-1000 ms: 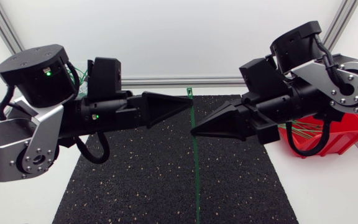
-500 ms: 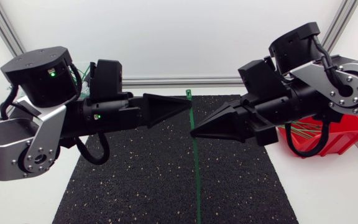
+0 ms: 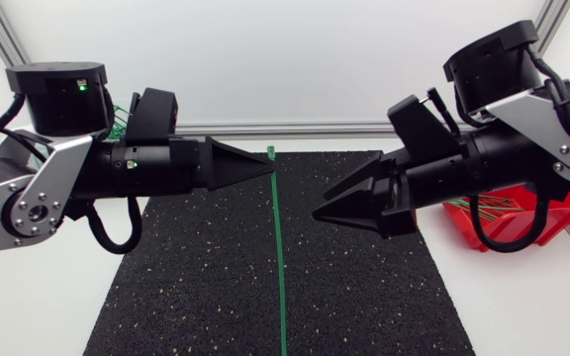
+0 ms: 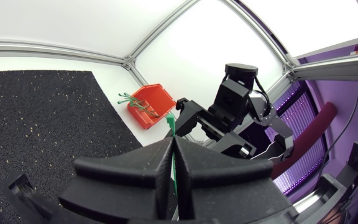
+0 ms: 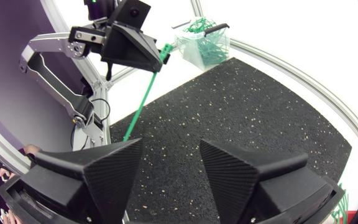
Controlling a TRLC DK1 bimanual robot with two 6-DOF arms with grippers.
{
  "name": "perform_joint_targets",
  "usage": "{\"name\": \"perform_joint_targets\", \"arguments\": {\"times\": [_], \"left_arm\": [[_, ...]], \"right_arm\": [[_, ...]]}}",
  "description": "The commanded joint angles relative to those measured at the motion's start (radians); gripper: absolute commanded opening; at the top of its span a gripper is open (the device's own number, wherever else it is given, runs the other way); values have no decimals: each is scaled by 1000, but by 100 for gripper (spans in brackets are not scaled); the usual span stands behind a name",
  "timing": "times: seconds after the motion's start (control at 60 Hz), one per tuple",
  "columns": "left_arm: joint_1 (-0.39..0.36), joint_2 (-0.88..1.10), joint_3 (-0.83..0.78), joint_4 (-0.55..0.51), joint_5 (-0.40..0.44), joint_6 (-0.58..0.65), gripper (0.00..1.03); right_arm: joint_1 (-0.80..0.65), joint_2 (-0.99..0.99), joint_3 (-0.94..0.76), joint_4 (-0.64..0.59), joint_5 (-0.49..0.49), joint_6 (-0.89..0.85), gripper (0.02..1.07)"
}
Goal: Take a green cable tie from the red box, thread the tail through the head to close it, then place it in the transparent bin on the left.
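white table [image 3: 38, 316]: flat white surface; bare strips show on either side of the mat.
black speckled rubber mat [image 3: 186, 297]: lies flat on the middle of the white table, below both claws.
green plastic cable tie [image 3: 278, 257]: straight, not looped, with the tail unthreaded. In the head view it runs over the mat from the near edge up to the left claw. Its small square head stands just past the fingertips. Whether the tail end touches the mat cannot be told. It also shows in the left wrist view [image 4: 171, 124] and the right wrist view [image 5: 140, 99].
left claw [image 3: 268, 170]: clenched on the green plastic cable tie just below its head. The left wrist view [image 4: 173, 146] shows both fingers [image 4: 129, 177] pressed together, with the green strap emerging from between them. The arm enters from the left, and the claw is held above the mat near its middle.
right claw [image 3: 317, 212]: released. The right wrist view [image 5: 171, 149] shows the two fingers spread with nothing between them. The tips point at the tie from the right, near it but apart.
red plastic box [image 3: 552, 218]: sits on the table right of the mat, partly hidden behind the right arm. It holds spare green ties [image 4: 132, 99].
transparent plastic bin [image 5: 215, 53]: sits at the far left, beyond the mat's corner and past the left claw. It holds heaped green ties [image 5: 201, 34].
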Motion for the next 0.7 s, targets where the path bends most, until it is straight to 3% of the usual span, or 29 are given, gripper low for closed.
{"name": "perform_joint_targets", "arguments": {"times": [0.0,0.167,0.2,0.217,0.25,0.517,0.683], "left_arm": [[17,-22,44,-26,19,-18,4],[83,-51,55,-100,65,-18,4],[95,-52,54,-103,72,-18,4],[107,-57,52,-110,77,-18,4],[113,-60,49,-112,83,-17,4],[132,-83,38,-135,86,-11,4],[170,-83,55,-187,140,-11,4]], "right_arm": [[23,-1,11,-20,57,-11,102],[29,-26,-18,-15,81,-52,103],[30,-29,-22,-14,129,-66,103],[53,-32,-22,-15,262,-101,103],[93,-32,-22,-23,362,-130,103],[118,-73,22,-169,363,-187,103],[216,-102,7,-149,523,-181,103]]}}
